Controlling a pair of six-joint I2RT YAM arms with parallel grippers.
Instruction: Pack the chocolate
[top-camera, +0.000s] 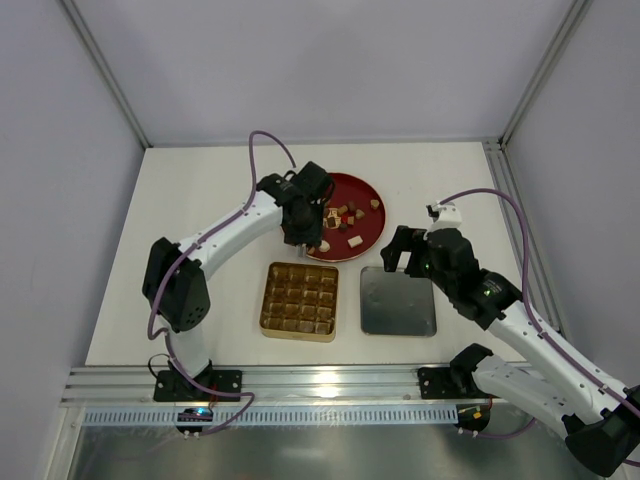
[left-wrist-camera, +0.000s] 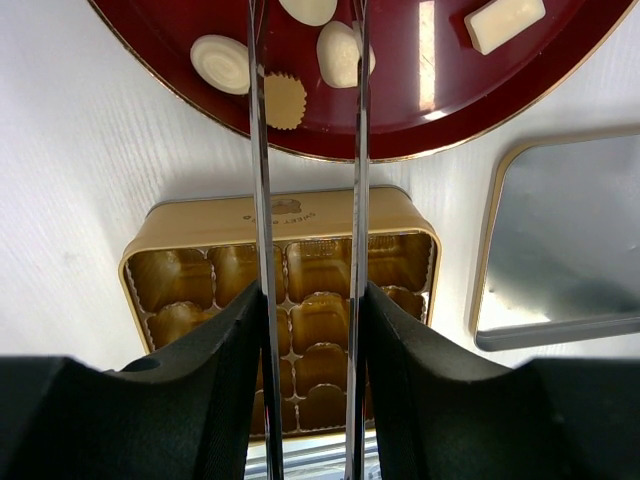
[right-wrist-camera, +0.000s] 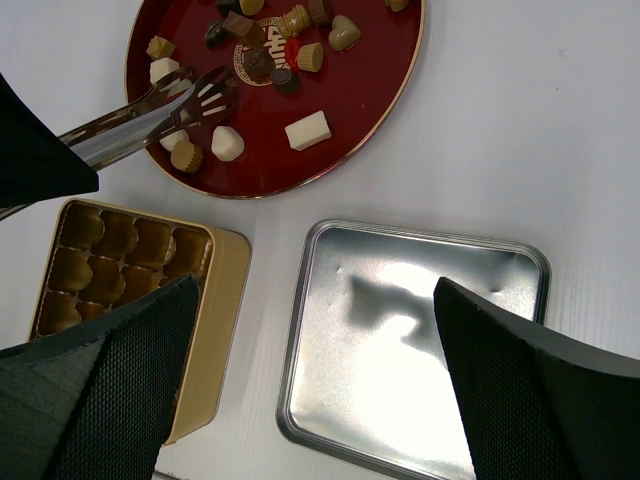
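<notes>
Left gripper (left-wrist-camera: 310, 310) is squeezing a pair of tongs (right-wrist-camera: 140, 115), their arms a bit apart over the plate (top-camera: 340, 185) (can't tell if they've nipped a piece). The chocolate (top-camera: 347, 220) sits on that plate, just beyond the box (left-wrist-camera: 290, 215). Right gripper (right-wrist-camera: 312, 290) gapes wide above the lid (right-wrist-camera: 420, 340)

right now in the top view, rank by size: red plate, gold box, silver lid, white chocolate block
1. red plate, widest across
2. gold box and silver lid, nearly alike, not ranked
3. white chocolate block, by far the smallest
</notes>
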